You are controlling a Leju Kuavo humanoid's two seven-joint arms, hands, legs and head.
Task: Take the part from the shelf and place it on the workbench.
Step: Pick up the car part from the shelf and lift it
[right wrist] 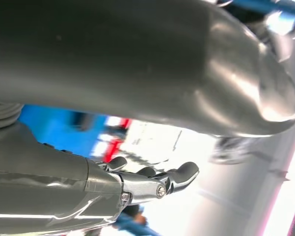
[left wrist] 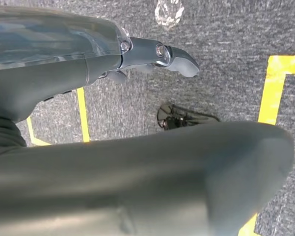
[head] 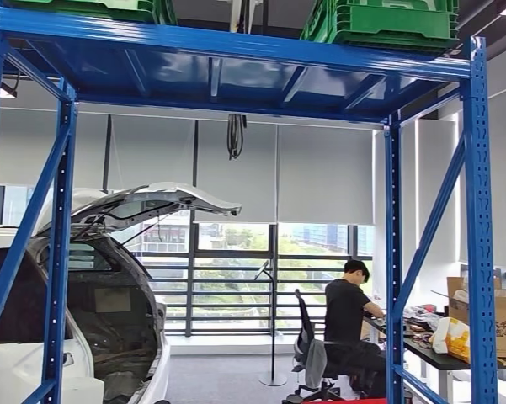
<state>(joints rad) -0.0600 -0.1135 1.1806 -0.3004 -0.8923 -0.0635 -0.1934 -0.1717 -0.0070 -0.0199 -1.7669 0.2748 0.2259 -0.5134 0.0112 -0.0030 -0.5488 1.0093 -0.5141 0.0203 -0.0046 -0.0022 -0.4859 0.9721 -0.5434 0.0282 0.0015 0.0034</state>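
Grey carpet marked with yellow tape lines lies beneath the left robot hand, which hangs with fingers extended and apart, holding nothing. Right robot hand likewise shows straightened, separated fingers, released, against a blurred blue and white background. Head view faces a blue shelf whose upper deck carries green crates; the part cannot be identified. Beyond, at left, stands a white car with its hatch raised. At far right a person sits at a desk bearing cardboard boxes.
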